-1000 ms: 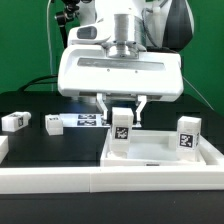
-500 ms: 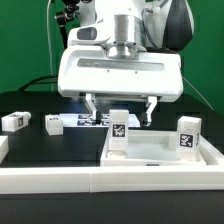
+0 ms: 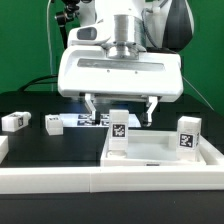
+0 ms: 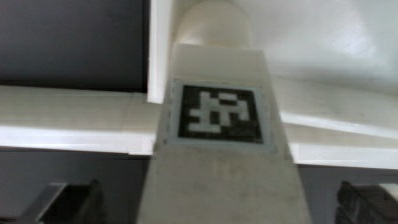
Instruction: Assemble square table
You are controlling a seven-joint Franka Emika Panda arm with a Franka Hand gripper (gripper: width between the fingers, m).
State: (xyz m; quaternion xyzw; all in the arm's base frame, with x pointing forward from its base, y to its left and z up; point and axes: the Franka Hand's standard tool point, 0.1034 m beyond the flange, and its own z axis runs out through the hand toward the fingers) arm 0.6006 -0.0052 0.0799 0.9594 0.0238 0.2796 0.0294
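At the near corner of the square table top point(image 3: 160, 150), on the exterior view's left side of it, one leg point(image 3: 121, 133) stands upright w/ its tag facing the camera. The gripper point(image 3: 121, 112) hangs right over that leg. Its jaws are spread wide, one finger each side of the leg's upper end w/ a clear gap on both sides, so nothing is held. A second leg point(image 3: 187, 135) stands upright at the top's opposite near corner, toward the exterior view's right, tag also facing fwd. The top itself lies flat, rim up, on the black table point(image 3: 40, 145). Off the top, toward the exterior view's left, two more legs lie loose on the table: one point(image 3: 50, 123) nearer the top and one point(image 3: 15, 121) further out, well apart from it. The marker board point(image 3: 82, 120) lies flat just behind the top's left corner, partly hidden by the gripper. A long white border wall point(image 3: 100, 182) runs along in front of the top, just beside its near rim.

Wrist view: the standing leg point(image 4: 214, 175) fills the middle of the pic, its black-and-white tag point(image 4: 219, 110) sharp enough to read as a pattern. White parts of the table top point(image 4: 71, 122) show behind the leg on both sides. The gripper point(image 4: 217, 200) straddles the leg. Its dark fingertips point(image 4: 71, 198) sit at the pic's edges, well clear of the leg's faces, no contact.
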